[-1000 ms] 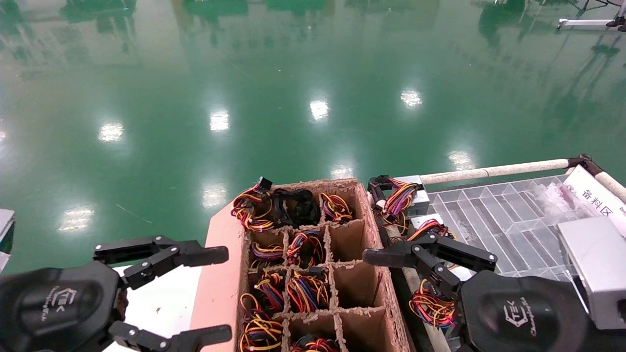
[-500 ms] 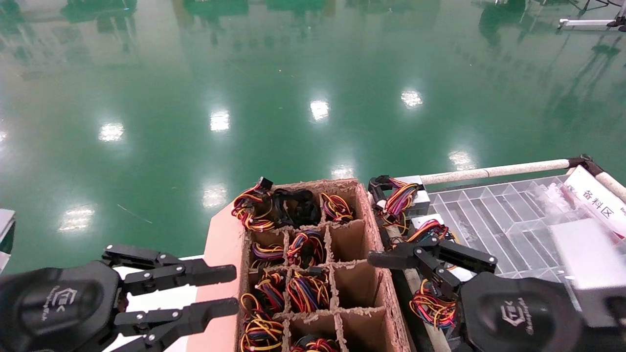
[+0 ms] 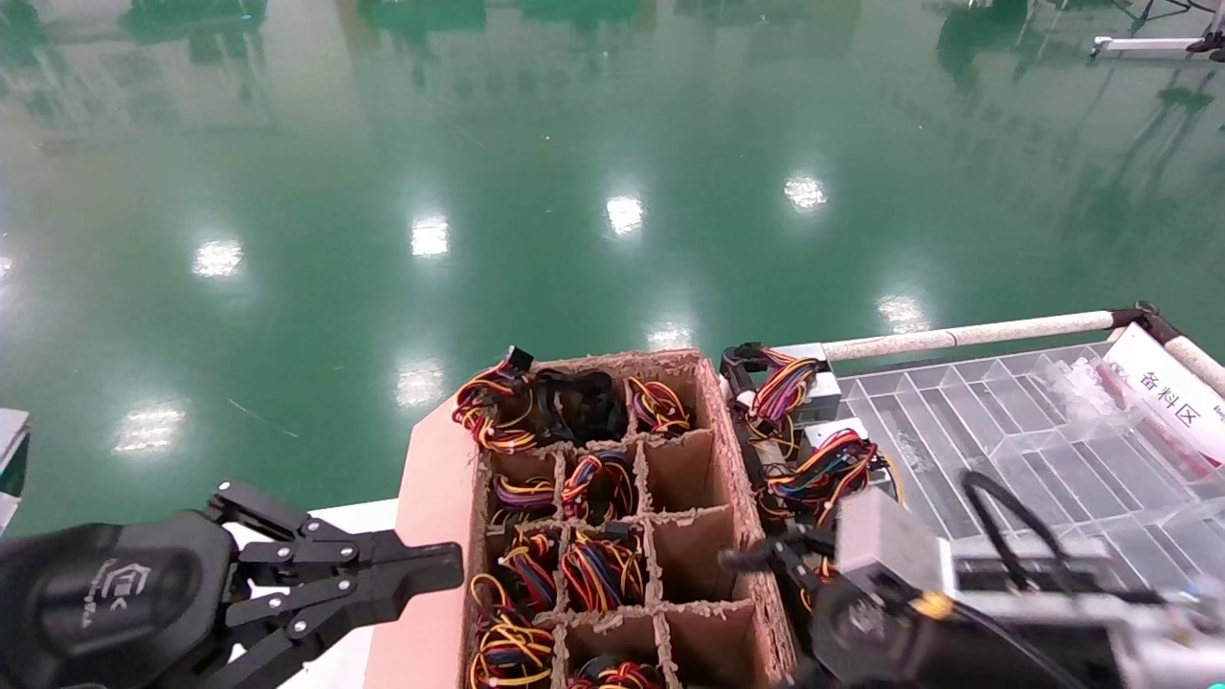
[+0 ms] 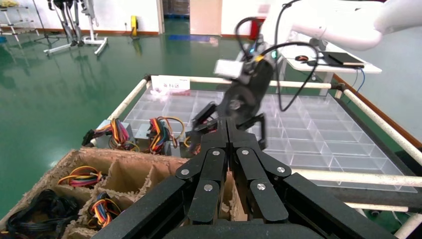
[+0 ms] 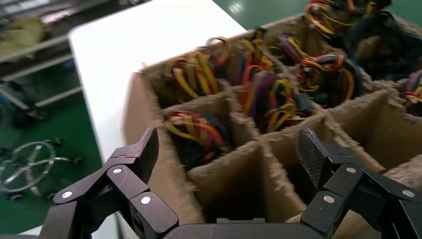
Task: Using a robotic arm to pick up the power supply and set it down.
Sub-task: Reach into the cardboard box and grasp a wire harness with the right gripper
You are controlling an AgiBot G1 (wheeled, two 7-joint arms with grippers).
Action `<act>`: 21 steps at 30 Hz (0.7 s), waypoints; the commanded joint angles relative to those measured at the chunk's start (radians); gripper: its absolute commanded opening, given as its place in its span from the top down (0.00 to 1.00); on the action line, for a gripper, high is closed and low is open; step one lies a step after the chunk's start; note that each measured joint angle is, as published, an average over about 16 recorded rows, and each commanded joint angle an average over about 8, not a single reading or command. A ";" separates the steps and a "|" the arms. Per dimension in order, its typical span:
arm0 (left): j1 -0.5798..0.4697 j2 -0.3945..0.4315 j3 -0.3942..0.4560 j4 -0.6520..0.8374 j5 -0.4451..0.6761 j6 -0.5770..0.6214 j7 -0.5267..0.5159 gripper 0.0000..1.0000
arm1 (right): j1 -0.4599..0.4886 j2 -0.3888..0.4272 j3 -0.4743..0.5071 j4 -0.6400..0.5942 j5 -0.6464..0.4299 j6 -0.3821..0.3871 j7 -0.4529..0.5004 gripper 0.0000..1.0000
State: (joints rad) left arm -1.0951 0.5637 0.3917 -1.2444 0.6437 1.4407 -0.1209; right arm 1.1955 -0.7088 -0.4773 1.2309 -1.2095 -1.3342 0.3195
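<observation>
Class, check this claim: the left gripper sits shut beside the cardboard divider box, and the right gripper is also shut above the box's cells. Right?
One error: the right gripper is open, its fingers spread wide over the cardboard divider box, as the right wrist view shows. The left gripper is indeed shut.

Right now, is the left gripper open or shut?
Shut. In the left wrist view the left gripper's two black fingers press together along their length with no gap, holding nothing. It sits beside the cardboard box.
</observation>
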 commanded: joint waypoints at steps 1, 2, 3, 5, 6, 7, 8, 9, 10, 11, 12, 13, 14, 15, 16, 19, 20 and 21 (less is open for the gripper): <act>0.000 0.000 0.000 0.000 0.000 0.000 0.000 1.00 | 0.020 -0.030 -0.016 -0.019 -0.040 0.019 0.002 0.07; 0.000 0.000 0.000 0.000 0.000 0.000 0.000 1.00 | 0.031 -0.048 -0.023 -0.032 -0.054 0.025 -0.002 0.18; 0.000 0.000 0.000 0.000 0.000 0.000 0.000 1.00 | 0.041 -0.066 -0.030 -0.045 -0.066 0.030 -0.008 0.31; 0.000 0.000 0.000 0.000 0.000 0.000 0.000 1.00 | 0.060 -0.103 -0.044 -0.075 -0.088 0.036 -0.021 0.56; 0.000 0.000 0.000 0.000 0.000 0.000 0.000 1.00 | 0.069 -0.120 -0.050 -0.091 -0.095 0.038 -0.030 0.68; 0.000 0.000 0.000 0.000 0.000 0.000 0.000 1.00 | 0.077 -0.137 -0.056 -0.109 -0.103 0.038 -0.039 0.81; 0.000 0.000 0.000 0.000 0.000 0.000 0.000 1.00 | 0.085 -0.154 -0.062 -0.128 -0.110 0.037 -0.049 0.93; 0.000 0.000 0.000 0.000 0.000 0.000 0.000 1.00 | 0.093 -0.170 -0.068 -0.146 -0.117 0.036 -0.060 0.99; 0.000 0.000 0.000 0.000 0.000 0.000 0.000 1.00 | 0.102 -0.186 -0.074 -0.166 -0.124 0.035 -0.070 1.00; 0.000 0.000 0.000 0.000 0.000 0.000 0.000 1.00 | 0.111 -0.202 -0.080 -0.187 -0.130 0.033 -0.080 1.00; 0.000 0.000 0.000 0.000 0.000 0.000 0.000 1.00 | 0.120 -0.216 -0.085 -0.207 -0.136 0.031 -0.090 1.00; 0.000 0.000 0.000 0.000 0.000 0.000 0.000 1.00 | 0.130 -0.231 -0.090 -0.227 -0.142 0.028 -0.101 1.00; 0.000 0.000 0.000 0.000 0.000 0.000 0.000 1.00 | 0.139 -0.245 -0.095 -0.247 -0.147 0.025 -0.111 1.00; 0.000 0.000 0.000 0.000 0.000 0.000 0.000 1.00 | 0.148 -0.257 -0.099 -0.267 -0.151 0.022 -0.120 1.00; 0.000 0.000 0.000 0.000 0.000 0.000 0.000 1.00 | 0.157 -0.270 -0.103 -0.286 -0.154 0.019 -0.130 1.00; 0.000 0.000 0.000 0.000 0.000 0.000 0.000 1.00 | 0.178 -0.303 -0.112 -0.342 -0.160 0.010 -0.158 1.00; 0.000 0.000 0.000 0.000 0.000 0.000 0.000 1.00 | 0.184 -0.313 -0.114 -0.360 -0.161 0.008 -0.167 1.00; 0.000 0.000 0.000 0.000 0.000 0.000 0.000 1.00 | 0.188 -0.322 -0.116 -0.377 -0.162 0.006 -0.176 1.00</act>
State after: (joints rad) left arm -1.0951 0.5637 0.3918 -1.2444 0.6436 1.4407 -0.1209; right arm 1.3789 -1.0261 -0.5920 0.8589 -1.3709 -1.3260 0.1458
